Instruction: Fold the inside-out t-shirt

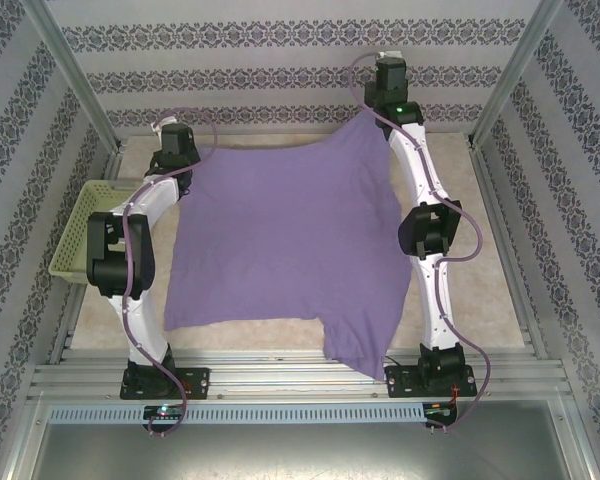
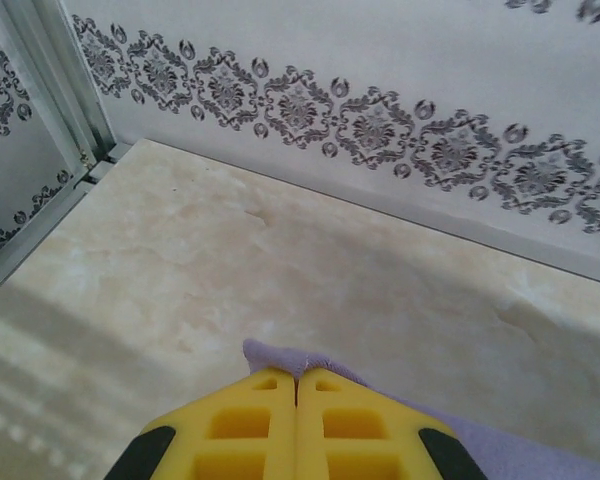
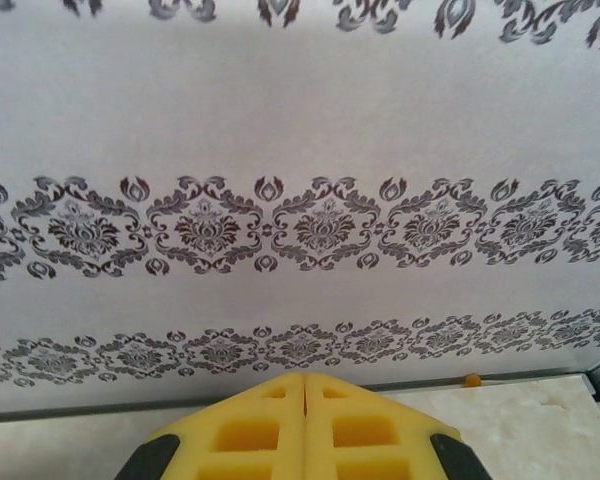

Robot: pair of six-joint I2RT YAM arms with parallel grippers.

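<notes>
**A:** What takes up the most room?

**B:** The table [image 1: 480, 300], pale and marbled, shut in by patterned walls [image 1: 280, 40]. Most of it lies under the inside-out t-shirt [image 1: 280, 240]. The shirt is spread out with its far corners held up and a plain purple face up. Its far corners point toward the back wall, and one near corner drapes over the metal rail [image 1: 300, 375] at the front edge.

**A:** How will that cloth handle?

**B:** I'd judge it light, soft and limp. It should sag between two holds, drag on the table and wrinkle if pulled unevenly. The corners and hem edges are the places to take it, two at once and kept taut.

**A:** What's around it?

**B:** The left arm [image 1: 130, 250] and right arm [image 1: 425, 230] flank it, both reaching to the far side. A yellow-green basket [image 1: 80, 230] sits at the left edge, just beside the left arm's elbow and apart from the shirt. A wide swing that way could knock it. The overhanging corner might also catch on the rail.

**A:** And the grippers?

**B:** The left gripper [image 2: 297, 375] is closed, yellow fingers [image 2: 250, 420] together, with purple cloth poking out under the tips at the far left corner. The right gripper [image 3: 306, 377] is closed too. From above, the far right corner is drawn up to a point at it, so I judge it holds that corner, though the pinch itself is hidden
</notes>
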